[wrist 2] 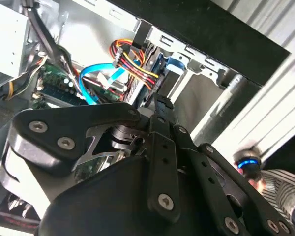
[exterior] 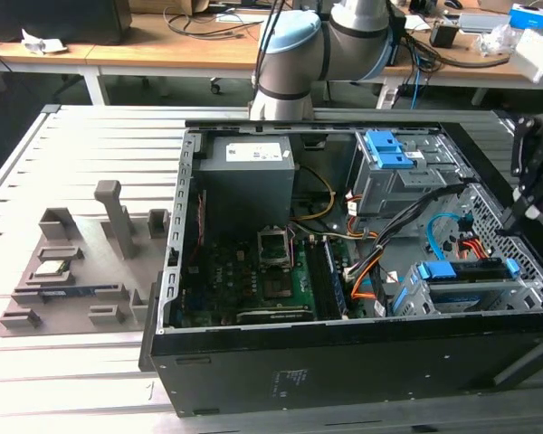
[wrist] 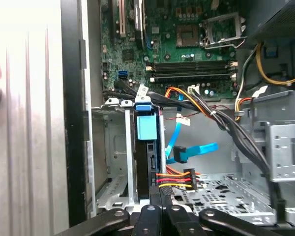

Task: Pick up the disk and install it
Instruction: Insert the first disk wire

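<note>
The disk [exterior: 462, 269], a silver drive in a bright blue carrier bracket, sits on edge in the lower drive cage [exterior: 434, 303] of the open computer case, at the exterior view's right. In both wrist views the disk [wrist: 148, 129] [wrist 2: 163, 66] stands slotted between the cage's metal walls. My gripper [exterior: 510, 226] hangs at the case's right wall, just above the disk's outer end. Its black fingers [wrist: 157, 212] lie together, and the gripper [wrist: 161, 196] [wrist 2: 160, 102] points along the disk's edge, shut with nothing between the fingers.
Orange, yellow and red power wires [wrist: 174, 178] and a blue data cable [wrist: 187, 152] lie beside the cage. The motherboard [exterior: 271, 271], power supply [exterior: 249, 172] and an upper cage with blue latches [exterior: 389, 149] fill the case. A grey fixture [exterior: 72, 271] lies at the exterior view's left.
</note>
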Available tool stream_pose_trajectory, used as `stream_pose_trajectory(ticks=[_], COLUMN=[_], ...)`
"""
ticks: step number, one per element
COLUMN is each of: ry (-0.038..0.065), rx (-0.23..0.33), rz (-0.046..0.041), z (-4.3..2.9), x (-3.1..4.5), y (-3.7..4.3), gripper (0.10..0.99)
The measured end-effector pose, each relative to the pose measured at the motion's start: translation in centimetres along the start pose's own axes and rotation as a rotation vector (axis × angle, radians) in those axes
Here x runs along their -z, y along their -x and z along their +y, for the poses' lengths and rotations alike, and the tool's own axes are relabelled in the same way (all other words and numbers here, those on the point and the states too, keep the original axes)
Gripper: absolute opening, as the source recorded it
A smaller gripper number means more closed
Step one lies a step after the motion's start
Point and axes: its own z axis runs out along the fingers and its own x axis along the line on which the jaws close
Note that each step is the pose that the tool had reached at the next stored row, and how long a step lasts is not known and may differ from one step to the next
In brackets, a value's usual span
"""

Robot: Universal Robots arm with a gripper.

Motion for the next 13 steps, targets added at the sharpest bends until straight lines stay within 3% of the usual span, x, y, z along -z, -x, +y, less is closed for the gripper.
stream_pose_trajectory(ticks=[2, 13], ry=[0.000, 0.000], rx=[0.000, 0.000], rz=[0.0000, 0.0001], z=[0.02, 0.02], x=[0.57, 0.63], y=[-0.01, -0.01], gripper=[0.106, 0.106])
